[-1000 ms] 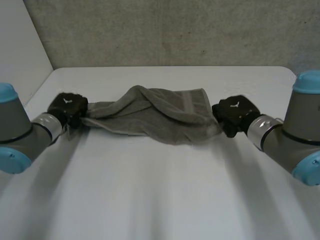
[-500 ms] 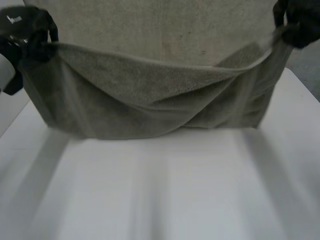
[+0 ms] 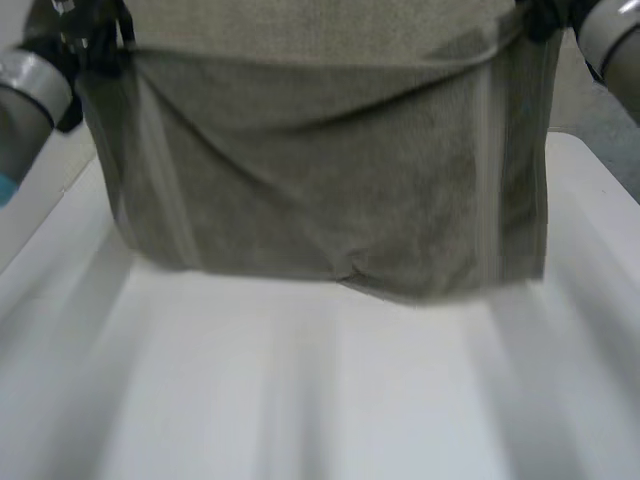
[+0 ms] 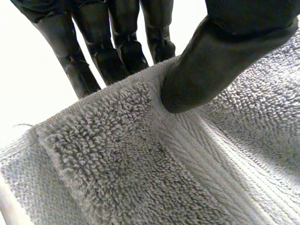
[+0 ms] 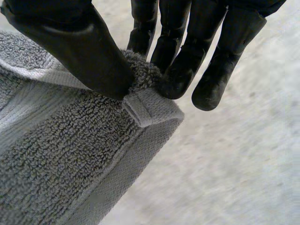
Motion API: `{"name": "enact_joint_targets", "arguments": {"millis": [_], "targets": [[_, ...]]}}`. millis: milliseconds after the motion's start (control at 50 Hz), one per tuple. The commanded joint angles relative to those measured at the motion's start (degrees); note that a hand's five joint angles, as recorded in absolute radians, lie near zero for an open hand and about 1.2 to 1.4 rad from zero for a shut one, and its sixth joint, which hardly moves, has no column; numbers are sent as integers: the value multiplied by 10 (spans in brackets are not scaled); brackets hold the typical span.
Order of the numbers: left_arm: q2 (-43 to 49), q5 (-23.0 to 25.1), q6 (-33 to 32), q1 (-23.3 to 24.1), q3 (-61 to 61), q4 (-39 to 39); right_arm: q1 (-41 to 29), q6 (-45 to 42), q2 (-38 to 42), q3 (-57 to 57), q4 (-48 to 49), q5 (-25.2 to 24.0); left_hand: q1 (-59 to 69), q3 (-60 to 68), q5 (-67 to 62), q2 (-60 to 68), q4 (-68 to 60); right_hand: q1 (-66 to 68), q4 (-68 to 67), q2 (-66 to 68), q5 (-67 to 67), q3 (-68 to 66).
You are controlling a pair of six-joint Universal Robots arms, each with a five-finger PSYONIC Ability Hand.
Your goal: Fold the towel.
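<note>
A grey terry towel (image 3: 330, 180) hangs as a wide sheet above the white table (image 3: 300, 400), its lower edge just over the tabletop. My left hand (image 3: 85, 40) holds the towel's upper left corner, high at the far left. In the left wrist view the thumb (image 4: 220, 56) pinches the towel's edge (image 4: 140, 159) against the fingers (image 4: 117, 42). My right hand (image 3: 545, 15) holds the upper right corner. In the right wrist view the thumb (image 5: 79, 51) and fingers (image 5: 178, 61) pinch the hemmed corner (image 5: 145, 108).
A grey wall (image 3: 590, 90) stands behind the table. The left arm (image 3: 25, 100) and right arm (image 3: 615, 45) reach in at the upper corners. Bare tabletop lies in front of the hanging towel.
Both hands have lifted the towel off the table and pulled it apart. It went from a crumpled heap to a sagging sheet to a nearly flat hanging sheet.
</note>
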State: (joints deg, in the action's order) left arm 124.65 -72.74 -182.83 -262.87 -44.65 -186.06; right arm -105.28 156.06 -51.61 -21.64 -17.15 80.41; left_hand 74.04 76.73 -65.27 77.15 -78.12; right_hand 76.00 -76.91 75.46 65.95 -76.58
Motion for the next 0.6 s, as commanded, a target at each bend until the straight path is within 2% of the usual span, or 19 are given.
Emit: {"name": "enact_joint_targets", "arguments": {"millis": [20,100,180,220,260,280,360,380,400,420,460,480,500,520,540,560,600], "targets": [[17,-43,39,27,142,-18,-24,2,67,163,40,47,60,33,-47,29,-19,40,-31,45,40,-34],[-1,-41,98,30,125,-60,-25,32,50,154,55,39,60,33,-47,29,-19,40,-31,45,40,-34],[-12,-36,114,30,76,-72,-25,38,42,132,41,26,60,33,-47,29,-19,40,-31,45,40,-34],[-15,-33,114,29,43,-73,-24,27,39,79,-7,-3,60,33,-47,29,-19,40,-31,45,40,-34],[-21,-8,114,19,-31,-73,-24,12,39,49,-40,-18,60,33,-47,29,-19,40,-31,45,40,-34],[-21,-7,114,19,-32,-73,-25,-12,40,19,-66,-25,60,33,-47,29,-19,40,-31,45,40,-34],[-19,51,110,0,-159,-74,-22,-68,41,-63,-109,-32,60,33,-47,29,-19,40,-31,45,40,-34],[-15,72,107,-10,-202,-74,-16,-94,37,-120,-115,-33,60,33,-47,29,-19,40,-31,45,40,-34],[-15,73,107,-10,-202,-74,-12,-116,32,-178,-107,-36,60,33,-47,29,-19,40,-31,45,40,-34],[-13,91,97,-16,-242,-74,-12,-117,32,-178,-107,-36,60,33,-47,29,-19,40,-31,45,40,-34],[-12,106,82,-20,-283,-73,4,-154,15,-285,-71,-46,60,33,-47,29,-19,40,-31,45,40,-34],[-12,119,58,-25,-321,-72,4,-154,15,-285,-71,-46,60,33,-47,29,-19,40,-31,45,40,-34],[-12,119,58,-25,-322,-72,15,-167,4,-332,-52,-49,60,33,-47,29,-19,40,-31,45,40,-34],[-13,130,26,-33,-361,-71,15,-167,4,-333,-52,-49,60,33,-47,29,-19,40,-31,45,40,-34],[-20,138,-11,-41,-399,-70,24,-175,-11,-379,-33,-53,60,33,-47,29,-19,40,-31,45,40,-34],[-20,139,-11,-41,-400,-69,29,-178,-30,-420,-17,-57,60,33,-47,29,-19,40,-31,45,40,-34],[-47,155,-86,-54,-467,-66,32,-178,-56,-456,-2,-64,60,33,-47,29,-19,40,-31,45,40,-34]]}}
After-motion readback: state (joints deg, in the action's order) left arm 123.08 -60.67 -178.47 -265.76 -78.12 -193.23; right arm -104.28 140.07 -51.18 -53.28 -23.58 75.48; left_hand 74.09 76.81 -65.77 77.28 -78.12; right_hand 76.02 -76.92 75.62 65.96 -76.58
